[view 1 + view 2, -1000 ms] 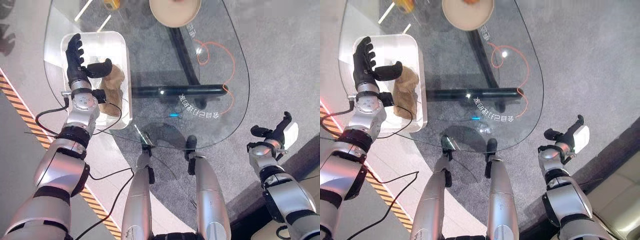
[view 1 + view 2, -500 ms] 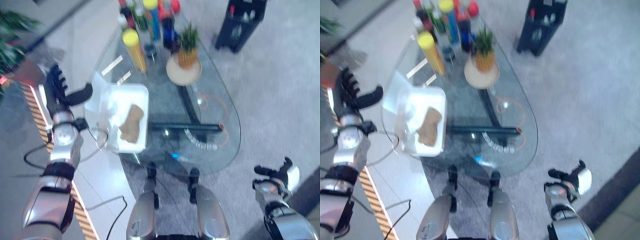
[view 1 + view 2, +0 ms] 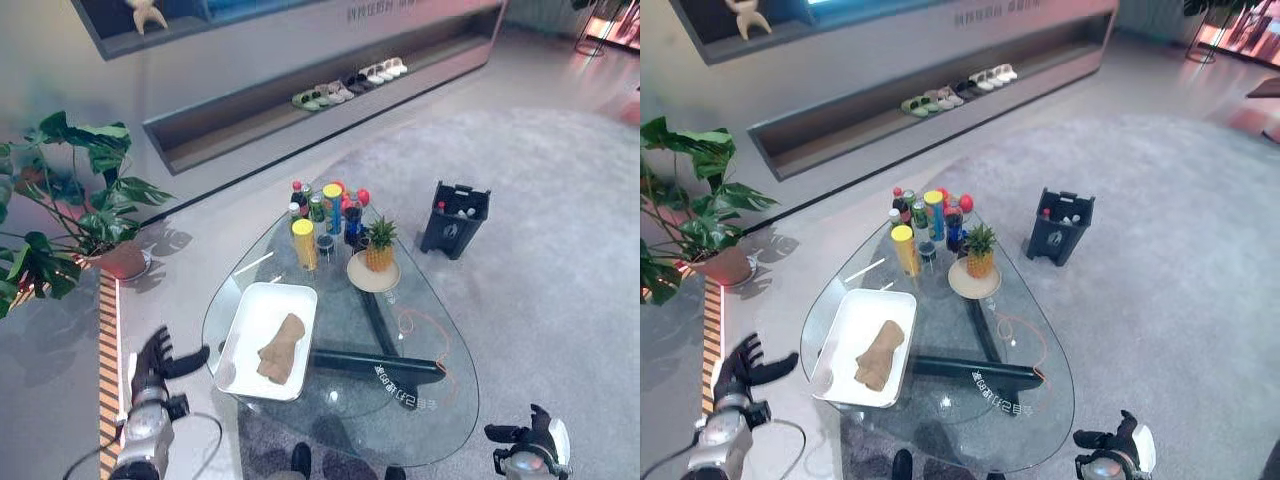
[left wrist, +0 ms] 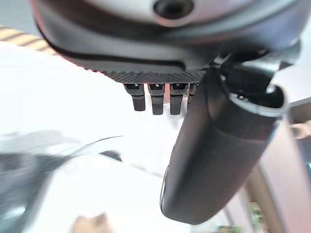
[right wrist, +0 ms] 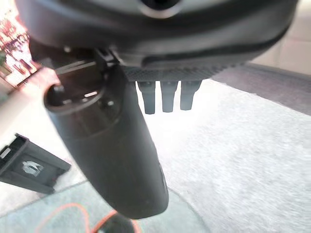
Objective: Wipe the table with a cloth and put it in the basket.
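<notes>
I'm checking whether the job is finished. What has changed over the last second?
The camera has lifted to take in the room. The left hand, which hovered open over the white basket, has pulled back off the glass table to its left, open and empty. The brown cloth still lies in the basket. The right hand stays idle beside the table.

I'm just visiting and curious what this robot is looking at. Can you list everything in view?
Table: one, clear glass, on the grey carpet.
Basket: one, white, on the table's left side.
Cloth: one, brown, lying in the basket.
Bottles: a cluster, mixed colours, at the table's far end.
Can: one, yellow, beside the bottles.
Pineapple: one, on a tan plate.
Bin: one, black, on the carpet beyond the table.
Plant: one, green, potted, far left.
Shoes: several pairs, on a low wall shelf.
Left hand: open, left of the table.
Right hand: open, lower right.
</notes>
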You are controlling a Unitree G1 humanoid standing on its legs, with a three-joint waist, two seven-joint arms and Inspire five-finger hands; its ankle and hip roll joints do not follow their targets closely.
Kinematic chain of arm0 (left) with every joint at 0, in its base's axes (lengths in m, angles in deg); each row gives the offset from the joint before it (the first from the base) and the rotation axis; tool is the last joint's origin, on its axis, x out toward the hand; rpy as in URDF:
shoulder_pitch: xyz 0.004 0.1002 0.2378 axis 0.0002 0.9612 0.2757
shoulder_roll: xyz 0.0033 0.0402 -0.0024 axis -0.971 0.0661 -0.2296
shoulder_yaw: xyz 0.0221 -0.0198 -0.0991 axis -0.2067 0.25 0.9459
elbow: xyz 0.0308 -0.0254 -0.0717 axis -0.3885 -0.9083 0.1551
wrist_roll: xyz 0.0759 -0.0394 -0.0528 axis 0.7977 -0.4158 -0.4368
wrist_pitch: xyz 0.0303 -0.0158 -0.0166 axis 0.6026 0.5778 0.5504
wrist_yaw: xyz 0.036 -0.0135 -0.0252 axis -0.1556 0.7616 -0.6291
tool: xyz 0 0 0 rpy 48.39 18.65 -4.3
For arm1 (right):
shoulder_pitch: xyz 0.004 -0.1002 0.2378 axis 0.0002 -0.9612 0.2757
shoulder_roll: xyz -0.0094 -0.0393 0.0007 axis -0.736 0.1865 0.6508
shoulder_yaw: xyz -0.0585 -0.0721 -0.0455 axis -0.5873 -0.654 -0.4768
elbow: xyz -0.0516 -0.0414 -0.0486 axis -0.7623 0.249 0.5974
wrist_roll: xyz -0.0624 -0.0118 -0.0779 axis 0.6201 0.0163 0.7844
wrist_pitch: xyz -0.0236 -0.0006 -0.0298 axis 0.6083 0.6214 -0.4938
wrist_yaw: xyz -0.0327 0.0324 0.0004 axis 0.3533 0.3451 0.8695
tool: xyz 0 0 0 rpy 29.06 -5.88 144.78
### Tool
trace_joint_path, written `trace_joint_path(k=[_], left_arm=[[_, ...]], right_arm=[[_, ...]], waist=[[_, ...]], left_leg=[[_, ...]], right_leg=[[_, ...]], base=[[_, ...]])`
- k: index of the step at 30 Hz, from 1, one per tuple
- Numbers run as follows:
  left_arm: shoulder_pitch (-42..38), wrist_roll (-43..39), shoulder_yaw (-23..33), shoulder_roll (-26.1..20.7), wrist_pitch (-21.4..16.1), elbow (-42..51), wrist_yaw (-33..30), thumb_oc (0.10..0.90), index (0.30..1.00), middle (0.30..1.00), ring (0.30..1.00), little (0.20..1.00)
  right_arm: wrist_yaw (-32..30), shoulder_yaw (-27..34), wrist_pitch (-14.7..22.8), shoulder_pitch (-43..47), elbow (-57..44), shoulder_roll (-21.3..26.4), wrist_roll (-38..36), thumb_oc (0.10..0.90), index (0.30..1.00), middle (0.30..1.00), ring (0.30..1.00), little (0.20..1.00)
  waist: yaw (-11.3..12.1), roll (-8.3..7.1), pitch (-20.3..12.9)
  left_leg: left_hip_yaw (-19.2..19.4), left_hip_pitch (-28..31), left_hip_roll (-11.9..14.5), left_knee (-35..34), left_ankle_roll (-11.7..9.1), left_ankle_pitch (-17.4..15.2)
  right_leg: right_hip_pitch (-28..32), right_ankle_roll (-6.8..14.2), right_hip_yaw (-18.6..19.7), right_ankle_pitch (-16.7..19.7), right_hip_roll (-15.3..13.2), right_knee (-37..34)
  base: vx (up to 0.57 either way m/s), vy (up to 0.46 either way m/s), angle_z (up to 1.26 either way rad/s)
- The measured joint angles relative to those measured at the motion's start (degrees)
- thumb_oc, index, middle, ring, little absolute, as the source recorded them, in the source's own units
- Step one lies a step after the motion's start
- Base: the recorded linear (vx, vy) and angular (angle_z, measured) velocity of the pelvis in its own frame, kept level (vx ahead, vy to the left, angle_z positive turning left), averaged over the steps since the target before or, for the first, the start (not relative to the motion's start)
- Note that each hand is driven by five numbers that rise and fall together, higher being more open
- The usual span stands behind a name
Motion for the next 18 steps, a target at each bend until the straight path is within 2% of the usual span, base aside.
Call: trace_joint_path(k=[6,10,14,16,18], left_arm=[[2.34,3.61,0.06,3.58,2.30,-8.49,2.67,0.800,0.900,0.900,0.900,0.900],[3.47,7.21,-0.16,5.05,7.59,-13.26,5.09,0.800,0.900,0.900,0.900,0.900],[3.93,13.58,-3.57,5.46,16.01,-15.59,9.95,0.800,0.900,0.900,0.900,0.900],[3.97,15.54,-5.38,5.90,19.36,-16.03,13.11,0.800,0.900,0.900,0.900,0.900],[3.97,16.00,-5.81,6.61,21.03,-16.46,13.70,0.800,0.900,0.900,0.900,0.900]], right_arm=[[6.33,-0.94,-3.63,-2.09,2.73,-0.20,2.80,0.800,0.900,0.900,0.900,0.900],[11.47,-1.39,-7.17,-2.78,5.21,-0.56,3.56,0.800,0.900,0.900,0.900,0.900],[19.06,-3.76,-12.77,-2.73,7.69,-1.31,6.90,0.800,0.900,0.900,0.900,0.900],[21.39,-4.03,-14.41,-2.72,7.86,-1.83,7.70,0.800,0.900,0.900,0.900,0.900],[22.40,-4.80,-14.91,-2.72,7.85,-2.08,8.27,0.800,0.900,0.900,0.900,0.900]], waist=[[-0.09,-0.36,-1.60],[-0.12,-0.26,-3.30],[-0.03,0.06,-3.72],[-0.06,0.36,-3.89],[-0.09,0.53,-4.00]], left_leg=[[0.05,0.23,0.20,-0.04,0.26,-0.56],[0.11,0.34,0.48,-0.04,0.29,-0.60],[0.39,1.03,0.66,-0.03,0.31,-0.67],[0.44,1.07,0.76,-0.03,0.31,-0.67],[0.74,1.31,0.86,-0.03,0.30,-0.68]], right_leg=[[0.45,-0.29,0.01,0.13,0.09,-0.01],[0.50,-0.51,0.04,-0.02,0.00,-0.23],[1.16,-0.42,0.12,-0.27,-0.06,-0.32],[1.20,-0.44,0.12,-0.26,-0.01,-0.31],[1.37,-0.44,0.18,-0.26,0.01,-0.31]], base=[[0.01,-0.003,0.00],[0.02,0.013,-0.01],[0.04,0.031,-0.01],[0.05,0.013,0.00],[0.04,0.002,-0.03]])
